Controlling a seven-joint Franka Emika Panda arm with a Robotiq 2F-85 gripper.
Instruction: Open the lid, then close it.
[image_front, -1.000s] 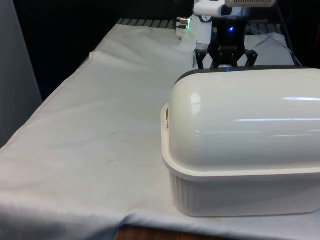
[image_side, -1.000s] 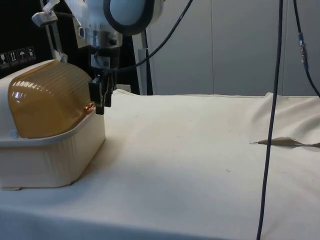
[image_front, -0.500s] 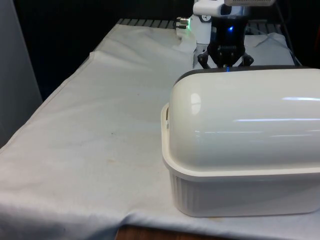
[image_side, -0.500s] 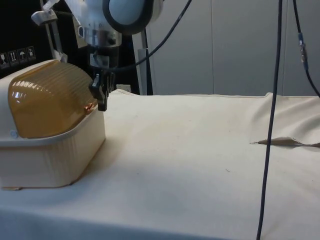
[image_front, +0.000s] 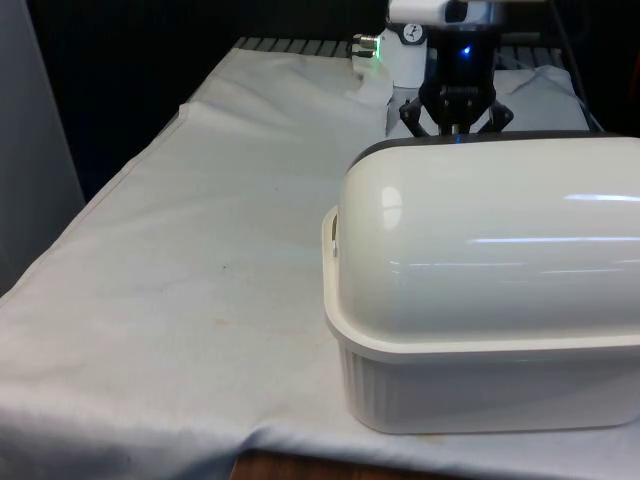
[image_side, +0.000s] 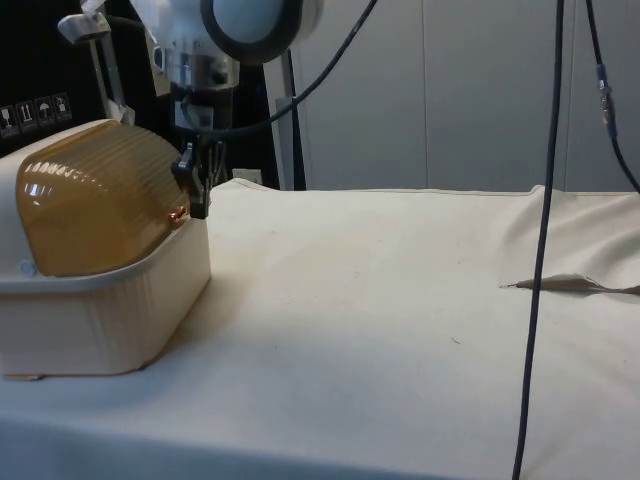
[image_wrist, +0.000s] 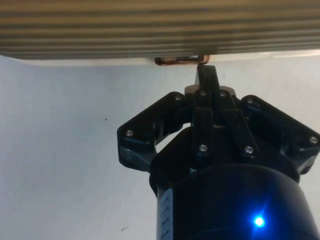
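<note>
**A:** Start nearest the front camera. What do you have?

**B:** You have the bread box (image_front: 490, 290) at the near end of the table (image_front: 200, 250), towards the front view's right, with its smooth white back turned to that camera. Its ribbed base sits flat on the white cloth (image_side: 400, 300), and the domed lid (image_side: 95, 195) is down, closed over the base. In the side view the lid looks amber and ribbed.

**A:** And the handle?

**B:** You will find a small copper-coloured handle (image_wrist: 180, 60) at the lid's lower edge, on the side facing the robot. In the side view it is a small glint just above the base's rim.

**A:** Where is your tool against that?

**B:** Your tool (image_front: 457, 125) is just behind the box, low, at the lid's far edge. From the side, the tool (image_side: 195, 195) points down and sits right against the lid's front, level with the handle. The wrist camera puts the tool (image_wrist: 206, 75) at one end of the handle, touching it or very nearly.

**A:** How far open is it?

**B:** Your fingers (image_wrist: 206, 82) are drawn together with no gap between them. I cannot tell whether they pinch the handle or merely rest against its end.

**A:** Anything farther off?

**B:** Past the tool the cloth runs on to the table's far end. In the side view a dark cable (image_side: 545, 240) hangs down, well apart from the box.
</note>
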